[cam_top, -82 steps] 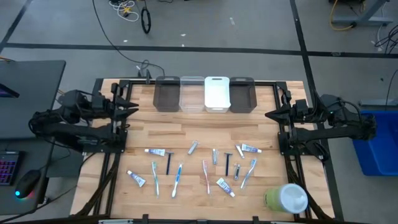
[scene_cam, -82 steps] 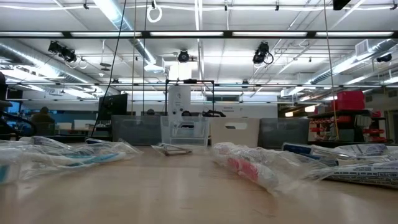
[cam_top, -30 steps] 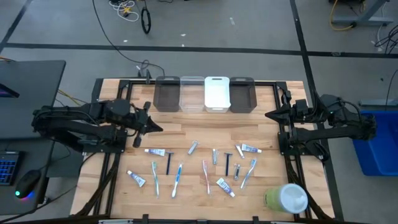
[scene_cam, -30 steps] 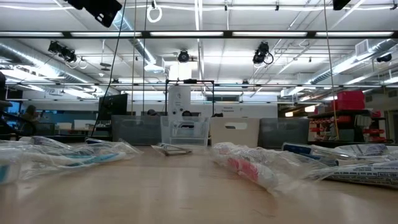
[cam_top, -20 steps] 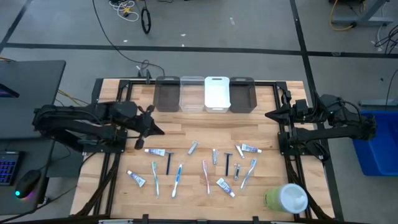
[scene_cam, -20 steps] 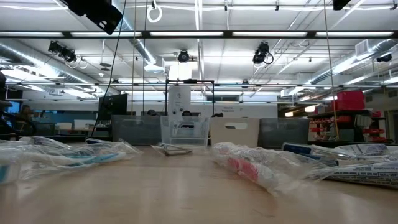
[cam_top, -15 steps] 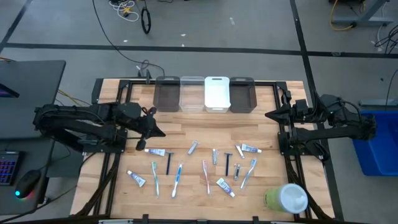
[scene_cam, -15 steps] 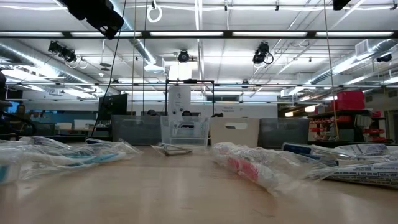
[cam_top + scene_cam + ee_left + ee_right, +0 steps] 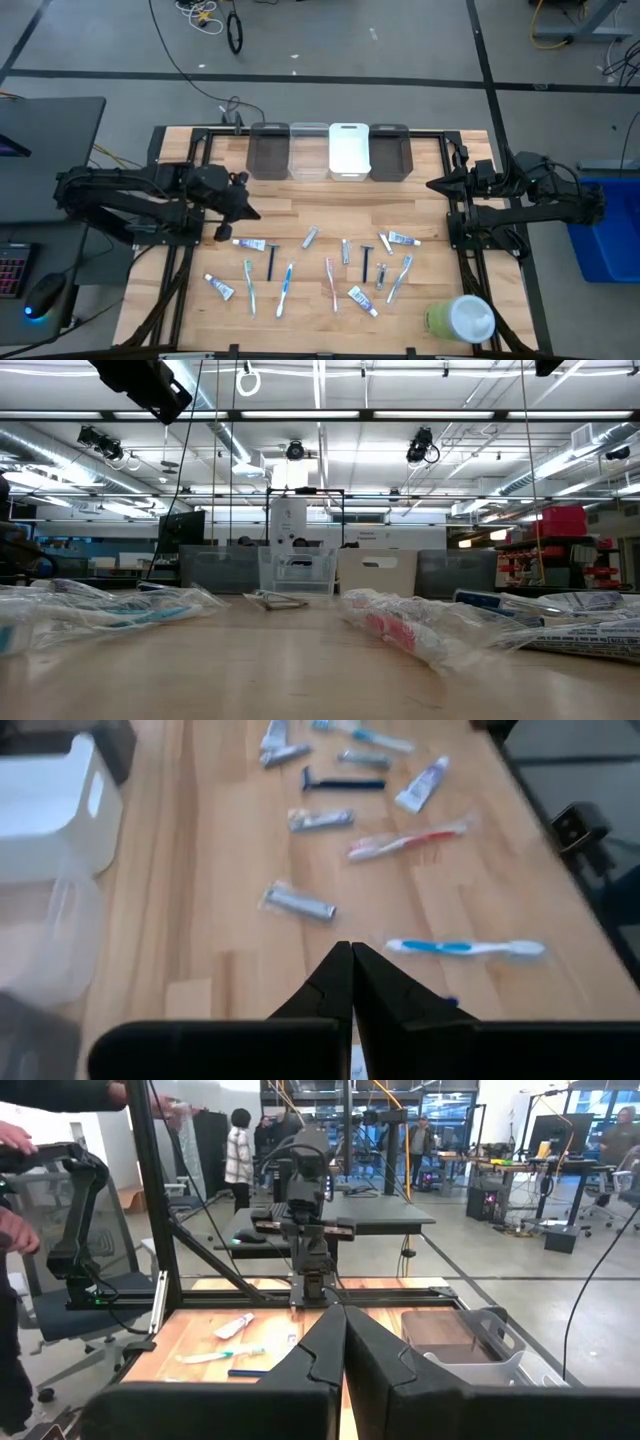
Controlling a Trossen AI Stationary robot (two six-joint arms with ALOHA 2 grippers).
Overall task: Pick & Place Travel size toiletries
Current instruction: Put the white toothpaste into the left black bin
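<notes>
Several travel size toiletries lie flat on the wooden table: a toothpaste tube, a black razor, blue toothbrushes, a pink toothbrush and a grey tube. My left gripper is shut and hangs above the table, just far of the toothpaste tube. In the left wrist view, my left gripper points toward the grey tube and a blue toothbrush. My right gripper is shut and waits at the table's right edge.
Four bins stand along the far edge: a dark bin, a clear bin, a white bin and a second dark bin. A large green-and-white round container lies at the near right corner. People show in the room behind.
My left arm has swung out from the table's left edge over the table, toward the toiletries. In the last second it has crept a little farther toward the right and near edges, its fingers now shut. No item has moved.
</notes>
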